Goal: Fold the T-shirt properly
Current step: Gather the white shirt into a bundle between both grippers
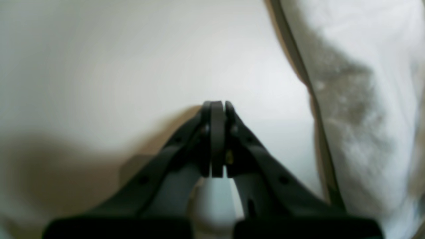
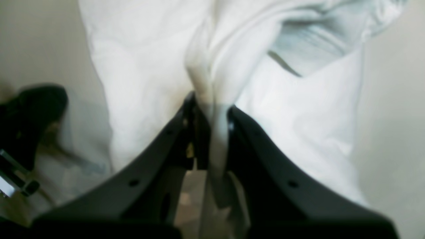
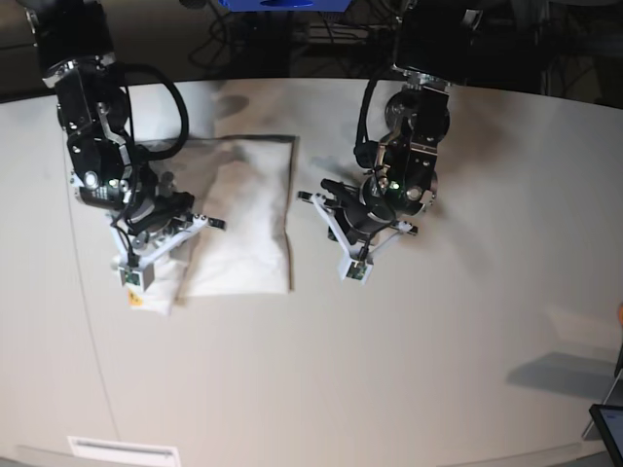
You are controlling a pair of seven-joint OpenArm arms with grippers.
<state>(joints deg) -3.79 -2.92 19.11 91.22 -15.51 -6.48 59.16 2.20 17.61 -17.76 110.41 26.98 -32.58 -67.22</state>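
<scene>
Right wrist view shows the right gripper point(image 2: 211, 132) pinching a bunched fold of the T-shirt point(image 2: 142, 66); soft, light cotton that sags, probably best held at edges. The left gripper point(image 1: 217, 139) is closed and holds nothing, beside the shirt.

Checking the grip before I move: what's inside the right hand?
A bunched fold of the white T-shirt sits pinched inside the right hand. How many layers it holds is hidden.

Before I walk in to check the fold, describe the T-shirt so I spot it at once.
On the wide pale table, look just left of centre in the base view. The T-shirt is the flat white cloth rectangle between the two black arms; the right hand pinches its bunched edge, the only fabric there.
</scene>
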